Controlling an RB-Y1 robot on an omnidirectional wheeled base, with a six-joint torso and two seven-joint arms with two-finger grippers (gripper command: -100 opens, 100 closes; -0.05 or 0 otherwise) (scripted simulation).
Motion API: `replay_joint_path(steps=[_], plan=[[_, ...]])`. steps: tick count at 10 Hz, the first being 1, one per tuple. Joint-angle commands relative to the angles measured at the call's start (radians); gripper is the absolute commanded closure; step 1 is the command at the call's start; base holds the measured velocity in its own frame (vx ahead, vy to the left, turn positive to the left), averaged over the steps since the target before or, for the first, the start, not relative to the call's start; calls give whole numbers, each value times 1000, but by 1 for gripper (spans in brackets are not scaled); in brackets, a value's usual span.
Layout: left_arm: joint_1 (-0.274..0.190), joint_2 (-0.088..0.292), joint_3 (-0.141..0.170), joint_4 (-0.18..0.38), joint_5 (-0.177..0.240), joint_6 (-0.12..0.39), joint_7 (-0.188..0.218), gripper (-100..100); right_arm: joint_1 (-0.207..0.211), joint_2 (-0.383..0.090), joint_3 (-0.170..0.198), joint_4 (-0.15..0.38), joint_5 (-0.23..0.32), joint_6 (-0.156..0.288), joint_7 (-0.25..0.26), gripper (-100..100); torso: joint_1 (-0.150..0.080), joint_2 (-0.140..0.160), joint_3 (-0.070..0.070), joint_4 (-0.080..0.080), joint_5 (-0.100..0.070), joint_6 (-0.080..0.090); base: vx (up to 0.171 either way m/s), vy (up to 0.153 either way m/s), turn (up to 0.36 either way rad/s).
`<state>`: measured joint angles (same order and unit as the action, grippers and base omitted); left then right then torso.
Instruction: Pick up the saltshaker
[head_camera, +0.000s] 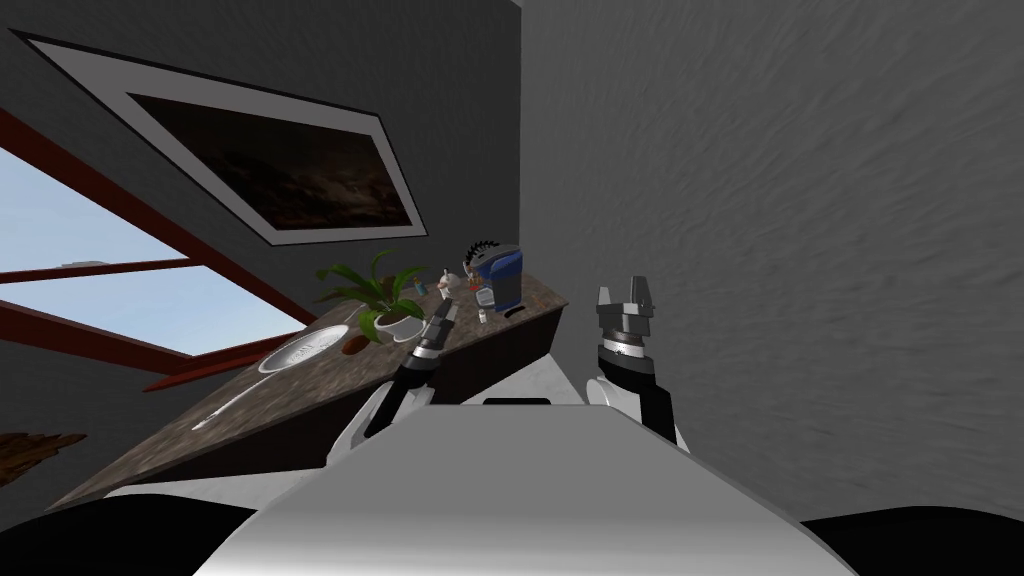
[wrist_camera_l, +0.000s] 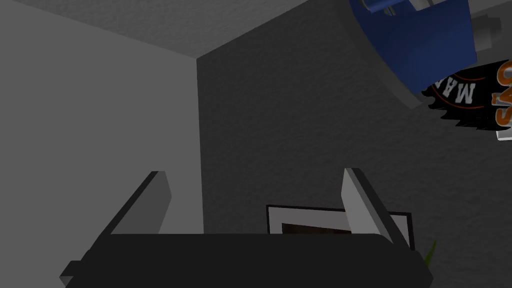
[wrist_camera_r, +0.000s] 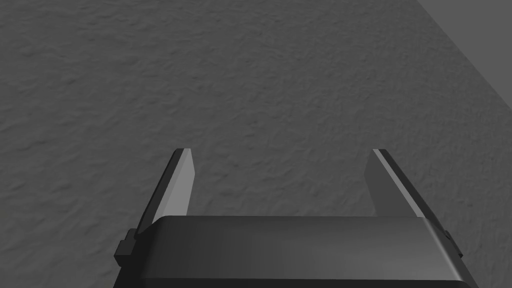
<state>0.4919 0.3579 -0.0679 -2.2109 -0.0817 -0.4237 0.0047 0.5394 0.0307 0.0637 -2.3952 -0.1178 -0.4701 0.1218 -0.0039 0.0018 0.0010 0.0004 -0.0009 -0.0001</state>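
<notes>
While the robot stands at one end of a long counter with a dark brown speckled top (head_camera: 250, 400), both arms are raised ahead of it.

- The left gripper (head_camera: 443, 318) is over the counter's near edge, just beside a leafy green plant in a white pot (head_camera: 392, 318). Its thin grey fingers (wrist_camera_l: 157, 200) are spread wide apart and grip nothing.
- The small pale saltshaker (head_camera: 482, 316) stands on the counter just in front of a boxy blue and grey appliance (head_camera: 500, 275), near the left gripper's tips and apart from them. It is too small to make out in detail.
- In the left wrist view, the blue appliance is close ahead, with a jagged black label with orange and white letters (wrist_camera_l: 475, 95) beside it.
- A round silver pan with a long handle (head_camera: 300, 350) lies further along the counter, past the plant.
- A dark picture in a white frame (head_camera: 290, 175) hangs on the wall above the counter.
- The right gripper (head_camera: 625, 298) is held up off the counter's end, facing a rough grey wall (wrist_camera_r: 250, 75). Its fingers (wrist_camera_r: 182, 180) are parted too.
</notes>
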Motion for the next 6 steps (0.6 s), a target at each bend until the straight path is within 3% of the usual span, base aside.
replay_joint_path(steps=[1, 6], plan=[[-3, 33, -4, 9, 1, 15, 10, -100, 0, 0, 0, 0, 0, 0, 0, 0, 0, 0, 0, 0, 0, 0, -18, -49, 13], [12, 187, -40, 47, 1, 97, 59, -100, 0, 0, 0, 0, 0, 0, 0, 0, 1, -1, 0, 0, 0, 0, -19, -53, 7]])
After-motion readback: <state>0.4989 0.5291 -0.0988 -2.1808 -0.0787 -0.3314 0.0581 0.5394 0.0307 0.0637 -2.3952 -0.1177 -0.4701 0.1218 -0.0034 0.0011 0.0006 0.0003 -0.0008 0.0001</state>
